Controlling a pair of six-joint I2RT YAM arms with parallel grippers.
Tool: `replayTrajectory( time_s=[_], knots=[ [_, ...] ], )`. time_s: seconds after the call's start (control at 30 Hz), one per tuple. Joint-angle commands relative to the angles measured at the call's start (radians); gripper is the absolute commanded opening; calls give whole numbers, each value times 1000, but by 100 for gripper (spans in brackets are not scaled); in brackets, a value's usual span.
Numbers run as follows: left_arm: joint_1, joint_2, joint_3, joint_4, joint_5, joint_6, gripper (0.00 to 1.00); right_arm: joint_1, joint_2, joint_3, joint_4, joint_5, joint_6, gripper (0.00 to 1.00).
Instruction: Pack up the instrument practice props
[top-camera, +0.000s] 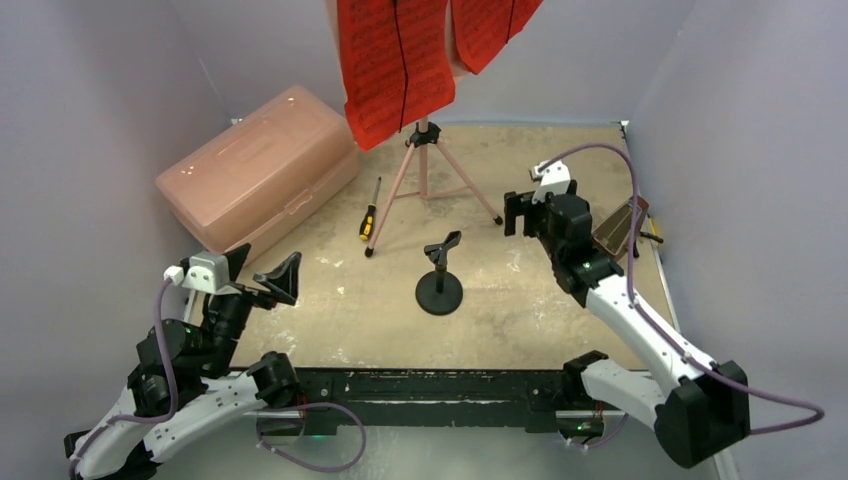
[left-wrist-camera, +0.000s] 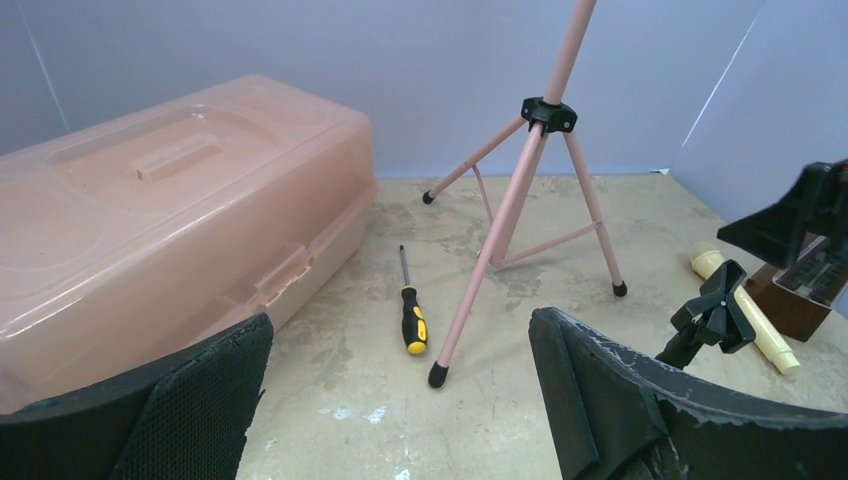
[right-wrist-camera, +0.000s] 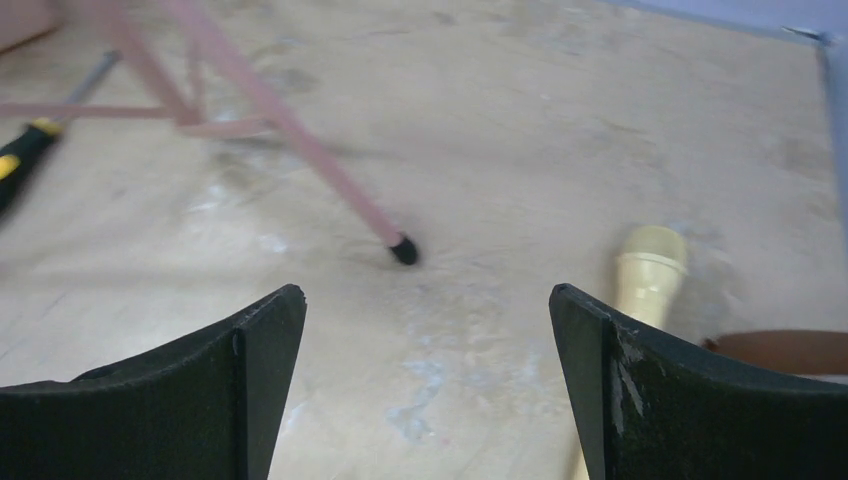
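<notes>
Seemingly stained, the tabletop (top-camera: 330, 320) carries the music stand (top-camera: 424, 136) between lavender walls (top-camera: 90, 90).

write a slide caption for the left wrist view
Open left gripper looks out on pink box, screwdriver, stand and microphone

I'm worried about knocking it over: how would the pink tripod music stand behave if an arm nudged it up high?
The music stand would probably tip rather than slide: its thin legs end in black rubber feet that look grippy. It seems top-heavy, since the red sheet-music pages hang high. Those pages would likely flop and swing.
</notes>
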Motion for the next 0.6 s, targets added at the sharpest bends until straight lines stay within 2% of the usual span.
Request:
replayTrajectory(
  time_s=[0.0, 0.27, 0.57],
  knots=[
    [3, 10, -7, 36, -18, 26, 99, 25, -110, -102, 130, -264, 13, 95],
    [3, 18, -9, 33, -21, 26, 99, 48, -172, -203, 234, -488, 76, 95],
    [3, -3, -12, 32, -31, 26, 99, 137, -175, -328, 373, -542, 124, 95]
  ],
)
